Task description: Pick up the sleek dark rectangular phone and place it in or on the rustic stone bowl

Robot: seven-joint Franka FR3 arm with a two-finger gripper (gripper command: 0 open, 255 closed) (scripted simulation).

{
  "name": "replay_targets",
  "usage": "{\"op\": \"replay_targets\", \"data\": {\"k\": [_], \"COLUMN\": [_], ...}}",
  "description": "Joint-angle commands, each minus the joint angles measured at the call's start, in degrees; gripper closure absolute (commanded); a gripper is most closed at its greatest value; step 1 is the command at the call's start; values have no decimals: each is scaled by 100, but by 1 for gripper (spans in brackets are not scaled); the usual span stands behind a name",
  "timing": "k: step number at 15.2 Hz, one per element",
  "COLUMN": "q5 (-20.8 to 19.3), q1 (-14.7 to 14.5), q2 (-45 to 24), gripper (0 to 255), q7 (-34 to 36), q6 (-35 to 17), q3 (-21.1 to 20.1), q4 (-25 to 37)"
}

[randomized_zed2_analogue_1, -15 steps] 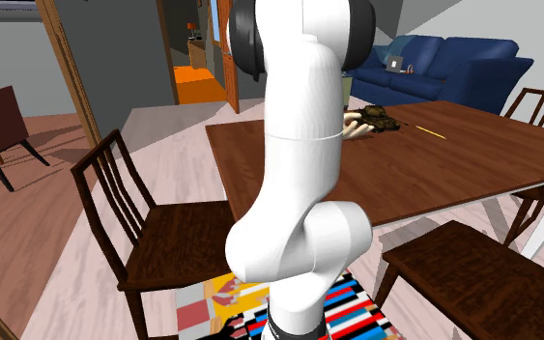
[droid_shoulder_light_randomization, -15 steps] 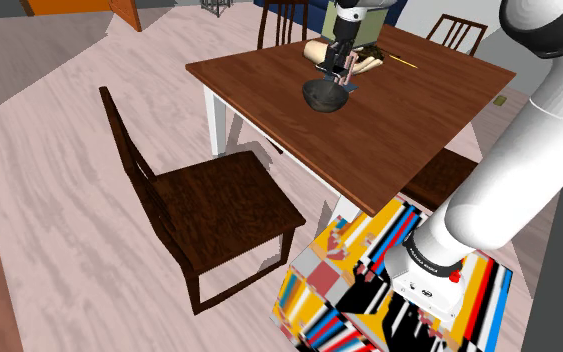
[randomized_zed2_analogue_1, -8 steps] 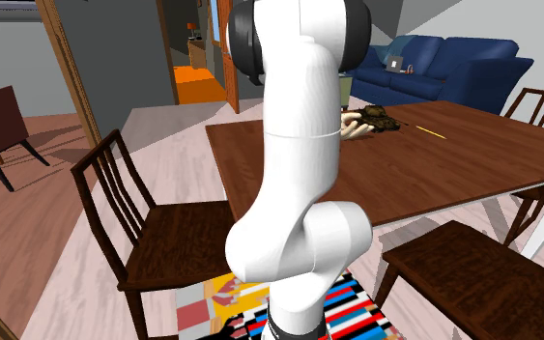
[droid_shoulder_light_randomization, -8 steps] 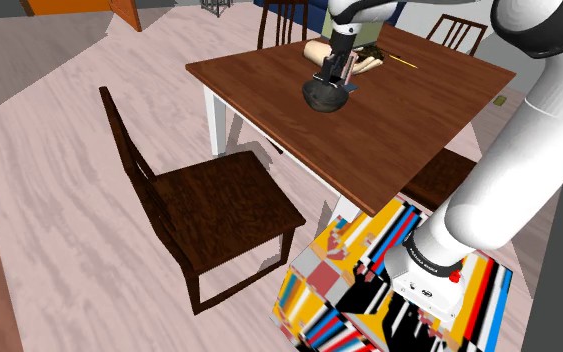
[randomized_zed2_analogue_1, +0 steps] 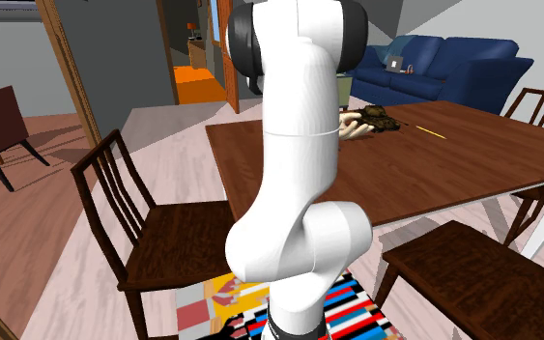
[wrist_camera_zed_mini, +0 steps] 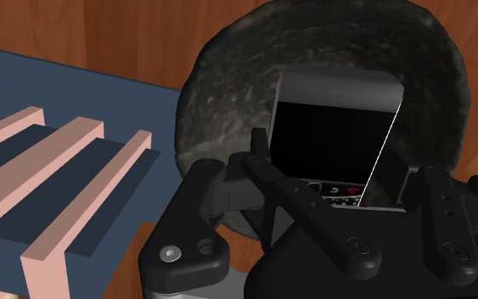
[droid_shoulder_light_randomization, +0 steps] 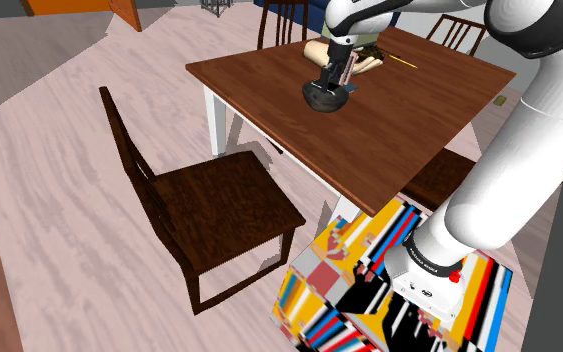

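A rough dark grey stone bowl [wrist_camera_zed_mini: 228, 76] stands on the brown wooden table [droid_shoulder_light_randomization: 409, 120]. My gripper [wrist_camera_zed_mini: 339, 170] hangs just over it, shut on a dark rectangular phone [wrist_camera_zed_mini: 334, 127] with a black screen. The phone stands nearly upright between the fingers [wrist_camera_zed_mini: 258, 161], its far end down inside the bowl's hollow. In the shoulder view the gripper [droid_shoulder_light_randomization: 335, 78] points down right above the bowl [droid_shoulder_light_randomization: 323, 99], near the table's middle. In the second exterior view my own white arm [randomized_zed2_analogue_1: 294, 145] blocks the bowl and the hand.
A blue and pink slatted object [wrist_camera_zed_mini: 59, 187] lies right beside the bowl. Behind it sit a dark olive item [droid_shoulder_light_randomization: 369, 48] and a yellow pencil [droid_shoulder_light_randomization: 402, 62]. Dark wooden chairs [droid_shoulder_light_randomization: 209, 200] ring the table. A blue sofa [randomized_zed2_analogue_1: 443, 68] stands far behind.
The gripper has come down and shifted a little toward the bowl with the phone in it. The bowl and the other items have stayed in place.
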State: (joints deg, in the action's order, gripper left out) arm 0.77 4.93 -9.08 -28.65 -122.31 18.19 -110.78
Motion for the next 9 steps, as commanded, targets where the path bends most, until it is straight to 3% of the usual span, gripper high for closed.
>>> {"op": "replay_targets", "data": {"k": [1, 4, 5, 9], "q5": [0, 0, 0, 0], "q1": [-1, -1, -1, -1], "q2": [0, 0, 0, 0], "gripper": [255, 255, 0, 0], "q7": [1, 1, 1, 1], "q6": [-5, -5, -5, -4], "q3": [0, 0, 0, 0], "q4": [-3, -3, -2, -2]}}
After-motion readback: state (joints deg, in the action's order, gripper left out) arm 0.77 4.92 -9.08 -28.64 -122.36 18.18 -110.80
